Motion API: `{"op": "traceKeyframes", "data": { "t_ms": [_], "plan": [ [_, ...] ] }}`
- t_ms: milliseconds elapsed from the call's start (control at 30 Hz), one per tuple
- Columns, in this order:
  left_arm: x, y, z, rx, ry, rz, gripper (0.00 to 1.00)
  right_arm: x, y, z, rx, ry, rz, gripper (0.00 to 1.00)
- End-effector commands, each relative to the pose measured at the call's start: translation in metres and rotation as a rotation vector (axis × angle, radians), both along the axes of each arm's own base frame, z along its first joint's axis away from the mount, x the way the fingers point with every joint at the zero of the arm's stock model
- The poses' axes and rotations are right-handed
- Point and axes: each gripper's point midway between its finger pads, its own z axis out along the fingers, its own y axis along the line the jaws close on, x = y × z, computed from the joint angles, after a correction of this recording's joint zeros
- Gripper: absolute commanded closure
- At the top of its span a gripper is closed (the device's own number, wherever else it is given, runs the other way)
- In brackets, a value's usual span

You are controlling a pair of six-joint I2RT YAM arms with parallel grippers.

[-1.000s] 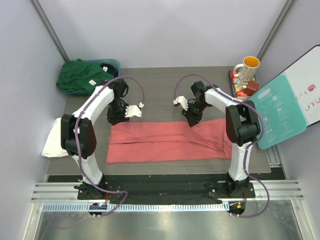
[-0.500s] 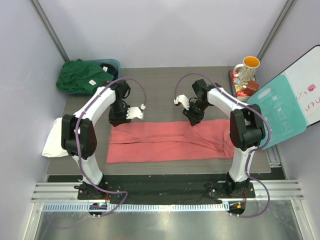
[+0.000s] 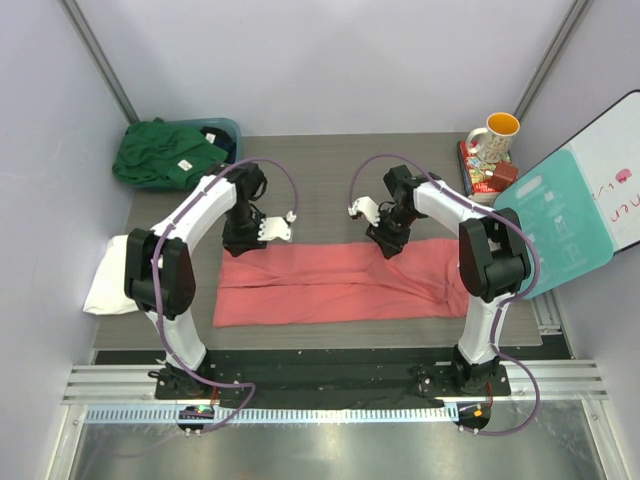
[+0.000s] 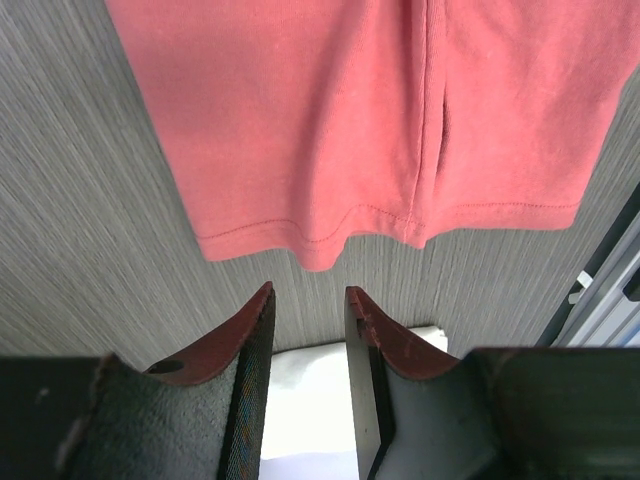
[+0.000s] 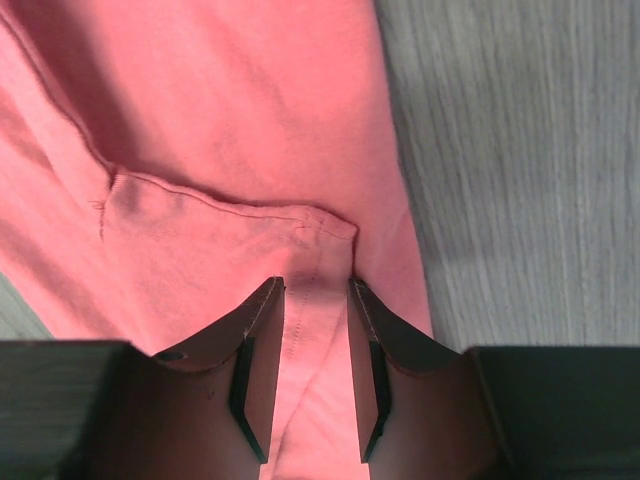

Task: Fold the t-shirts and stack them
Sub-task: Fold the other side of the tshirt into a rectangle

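coral-red t-shirt (image 3: 330,287), dark green t-shirt (image 3: 158,155), white t-shirt (image 3: 104,282).

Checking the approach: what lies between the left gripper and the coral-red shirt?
Only bare table separates the left gripper from the coral-red shirt, per the left wrist view.

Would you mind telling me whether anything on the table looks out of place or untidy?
The white t-shirt appears to hang over the left edge of the table, and the dark green t-shirt lies bunched over the teal tub. The coral-red t-shirt lies mostly flat, though its right end is rumpled.
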Motion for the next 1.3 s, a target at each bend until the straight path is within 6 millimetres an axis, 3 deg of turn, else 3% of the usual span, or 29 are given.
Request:
{"op": "traceKeyframes", "data": {
  "t_ms": [0, 367, 500, 833, 1267],
  "plan": [
    [-0.005, -0.004, 0.011, -0.027, -0.015, 0.017, 0.66, 0.011, 0.001, 0.010, -0.004, -0.066, -0.010, 0.62],
    [-0.001, -0.009, 0.010, -0.035, -0.018, 0.014, 0.66, 0.004, -0.003, -0.005, -0.016, -0.023, -0.019, 0.66],
    [0.000, -0.010, 0.009, -0.036, -0.012, 0.007, 0.66, 0.006, -0.002, -0.002, -0.012, -0.029, -0.022, 0.99],
    [-0.002, -0.015, 0.004, -0.042, 0.003, -0.008, 0.66, -0.006, 0.003, 0.034, 0.036, -0.033, 0.010, 0.99],
    [-0.002, -0.009, 0.005, -0.018, 0.004, -0.050, 0.66, -0.072, 0.032, 0.077, 0.119, 0.028, 0.125, 0.99]
  ]
}}
